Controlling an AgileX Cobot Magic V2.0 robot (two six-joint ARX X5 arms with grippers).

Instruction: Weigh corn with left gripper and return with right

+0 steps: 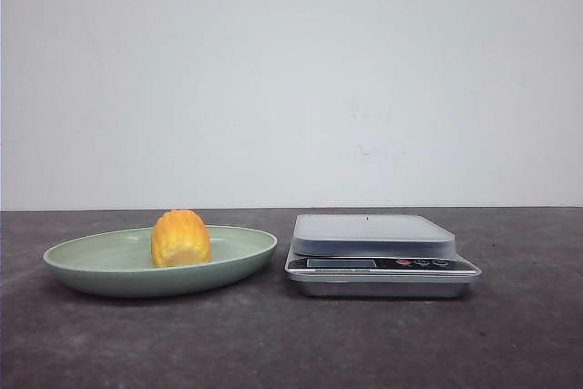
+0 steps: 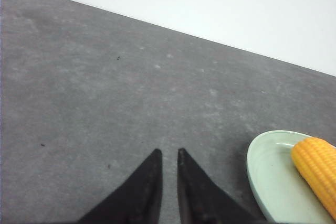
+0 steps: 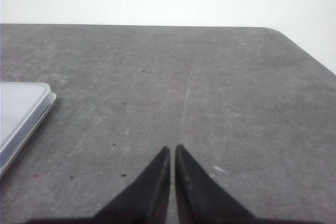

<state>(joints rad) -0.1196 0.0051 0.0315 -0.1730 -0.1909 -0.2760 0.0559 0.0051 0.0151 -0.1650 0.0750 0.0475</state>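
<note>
Corn [image 1: 180,238] (far end cropped at left wrist)

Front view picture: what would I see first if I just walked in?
The bright yellow-orange corn jumps out first, sitting on the pale green plate on the left of the dark table. Beside the plate on the right stands a silver kitchen scale with nothing on it. Both pincers are away from them, empty.
</note>
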